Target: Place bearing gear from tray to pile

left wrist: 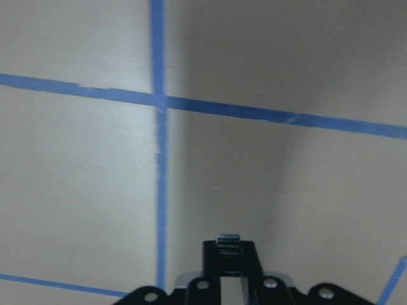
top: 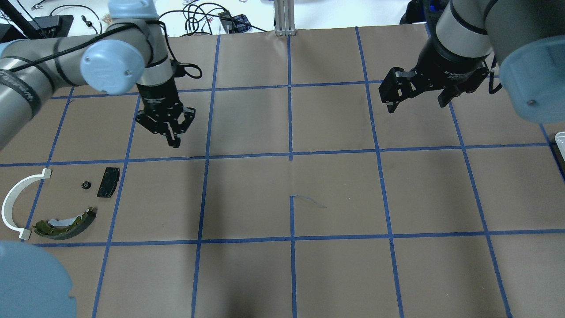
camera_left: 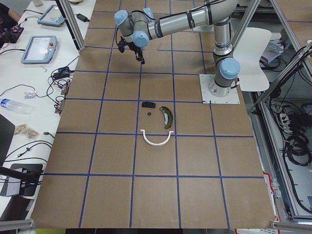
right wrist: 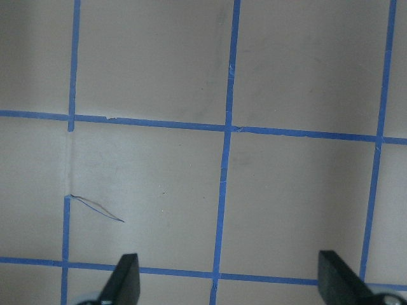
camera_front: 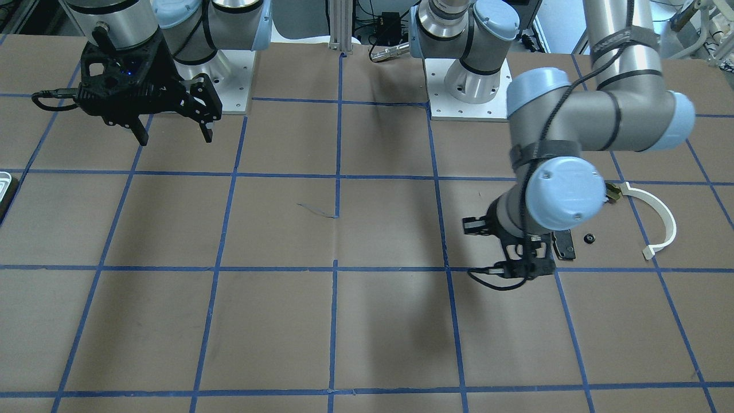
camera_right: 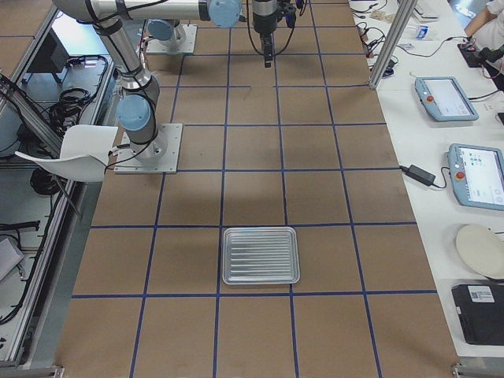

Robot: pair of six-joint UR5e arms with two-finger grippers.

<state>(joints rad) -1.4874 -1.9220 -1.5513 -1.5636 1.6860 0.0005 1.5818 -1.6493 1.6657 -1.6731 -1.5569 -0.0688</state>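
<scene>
Bearing gear (top: 85,184) looks light, rigid, tiny: pinch across its toothed rim; left end effector (top: 173,142) closed on a small thing, right end effector (top: 416,105) spread open

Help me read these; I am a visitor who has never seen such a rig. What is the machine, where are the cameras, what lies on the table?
It is a robot with two jointed arms, each ending in a two-finger claw. Two cameras look down on the table, one from behind the robot and one facing it; two stand at the table's ends; two ride on the wrists. The left claw is shut, the right claw open; only the left holds a small thing. On the brown taped table lie a tiny black bearing gear, a black pad, an olive brake shoe and a white arc, grouped together. An empty metal tray sits toward the other end.
</scene>
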